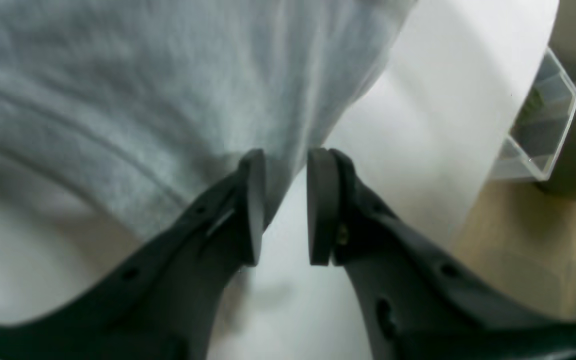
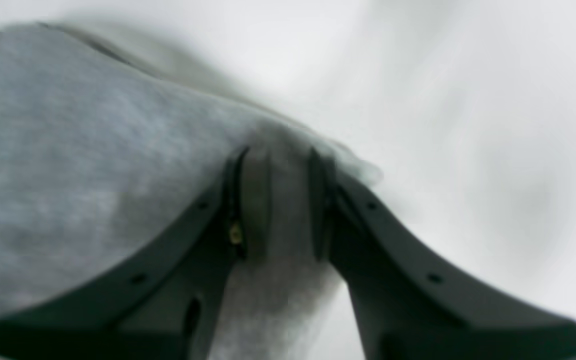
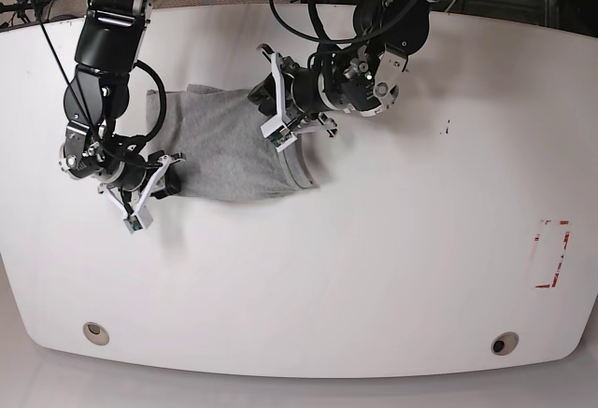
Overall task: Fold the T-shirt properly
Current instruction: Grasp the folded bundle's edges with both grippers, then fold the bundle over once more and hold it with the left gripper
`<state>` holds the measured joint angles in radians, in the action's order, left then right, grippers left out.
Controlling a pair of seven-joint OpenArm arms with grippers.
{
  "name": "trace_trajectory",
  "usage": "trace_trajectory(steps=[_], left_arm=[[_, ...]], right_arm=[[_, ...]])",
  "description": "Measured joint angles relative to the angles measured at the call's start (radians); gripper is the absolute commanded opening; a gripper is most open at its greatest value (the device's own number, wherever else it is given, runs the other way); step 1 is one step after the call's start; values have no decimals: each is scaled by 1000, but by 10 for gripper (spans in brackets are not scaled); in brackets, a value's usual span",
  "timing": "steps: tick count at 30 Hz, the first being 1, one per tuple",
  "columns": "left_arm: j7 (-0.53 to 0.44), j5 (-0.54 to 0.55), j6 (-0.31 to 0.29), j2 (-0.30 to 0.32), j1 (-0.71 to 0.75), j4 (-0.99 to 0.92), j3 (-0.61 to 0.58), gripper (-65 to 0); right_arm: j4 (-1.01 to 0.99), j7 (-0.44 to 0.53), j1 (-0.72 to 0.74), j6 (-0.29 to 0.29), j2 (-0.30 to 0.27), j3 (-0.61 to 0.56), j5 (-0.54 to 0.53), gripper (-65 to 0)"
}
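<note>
Both arms reach in low over the white desk (image 3: 392,240), one at each end of the T-shirt (image 3: 224,151). The right gripper (image 2: 280,200) has its jaws narrow and pinched on grey cloth. The left gripper (image 1: 283,205) has narrow jaws at the shirt's edge; whether cloth sits between them I cannot tell. The shirt lies partly folded, its long axis running side to side in the base view.

T-shirt (image 3: 229,151): heather grey, plain | table (image 3: 392,240): white | jaws: black
</note>
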<state>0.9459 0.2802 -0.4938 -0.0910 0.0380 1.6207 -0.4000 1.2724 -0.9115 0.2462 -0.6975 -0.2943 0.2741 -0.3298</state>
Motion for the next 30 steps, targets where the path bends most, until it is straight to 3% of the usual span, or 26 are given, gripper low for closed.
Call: trace_trajectory(steps=[9, 16, 23, 30], left_arm=[[-13, 7, 0, 51, -137, -156, 0, -524], [-34, 13, -3, 122, -234, -226, -4, -524], [-102, 12, -3, 180, -309, -309, -4, -524], [-102, 9, -3, 202, -376, -339, -3, -524]], right_arm=[[-8, 43, -48, 2, -2, 5, 31, -528], [160, -2, -184, 2, 4, 4, 23, -528], [378, -119, -318, 6, 87, 2, 36, -528], [488, -200, -366, 5, 177, -27, 46, -528]])
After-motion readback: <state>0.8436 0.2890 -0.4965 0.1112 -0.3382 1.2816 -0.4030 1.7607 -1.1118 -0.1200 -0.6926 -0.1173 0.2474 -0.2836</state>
